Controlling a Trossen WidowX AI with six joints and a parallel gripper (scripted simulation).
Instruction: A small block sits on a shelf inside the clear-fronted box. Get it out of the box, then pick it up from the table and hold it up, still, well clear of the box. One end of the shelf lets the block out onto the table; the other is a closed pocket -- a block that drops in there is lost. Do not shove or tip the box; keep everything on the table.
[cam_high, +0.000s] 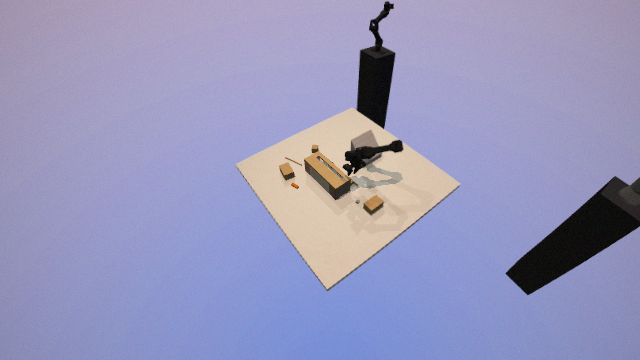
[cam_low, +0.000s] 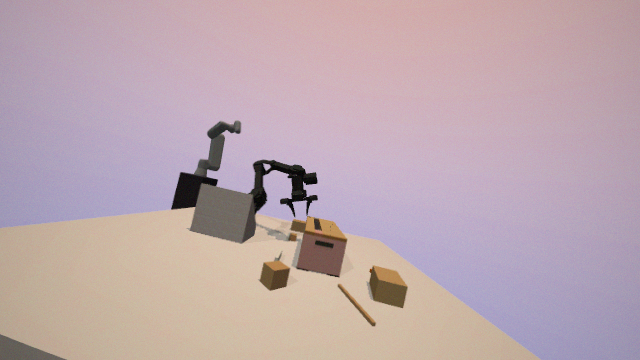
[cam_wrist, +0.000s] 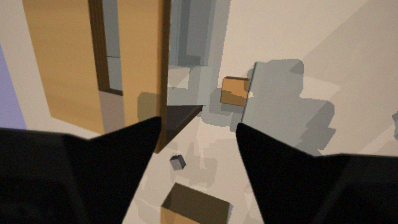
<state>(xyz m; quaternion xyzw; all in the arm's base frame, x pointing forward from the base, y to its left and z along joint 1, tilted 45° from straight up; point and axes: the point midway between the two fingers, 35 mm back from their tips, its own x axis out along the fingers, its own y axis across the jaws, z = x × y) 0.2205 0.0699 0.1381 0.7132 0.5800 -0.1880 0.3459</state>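
The box (cam_high: 335, 181) (cam_low: 320, 260) (cam_wrist: 140, 60) stands upright, with a wooden slotted top; in the wrist view it fills the upper left. A small orange-brown block (cam_low: 292, 237) (cam_wrist: 233, 91) lies outside the box on the table, a short way from its long side, near one end. I see no block inside the box, but much of its inside is hidden. My gripper (cam_high: 353, 173) (cam_low: 301, 216) (cam_wrist: 199, 125) is open and empty, pointing down above the table beside that end of the box. The left fingertip overlaps the box's edge in the wrist view; the small block shows beyond the right fingertip.
A wooden block (cam_high: 373, 204) (cam_wrist: 195, 206) and a tiny grey cube (cam_high: 357, 201) (cam_wrist: 177, 162) lie past the near end. A grey wedge (cam_low: 220, 215) stands near the arm. Another wooden block (cam_high: 286, 171) (cam_low: 388, 287), a stick (cam_low: 356, 304) and a wooden cube (cam_low: 274, 276) lie around the box.
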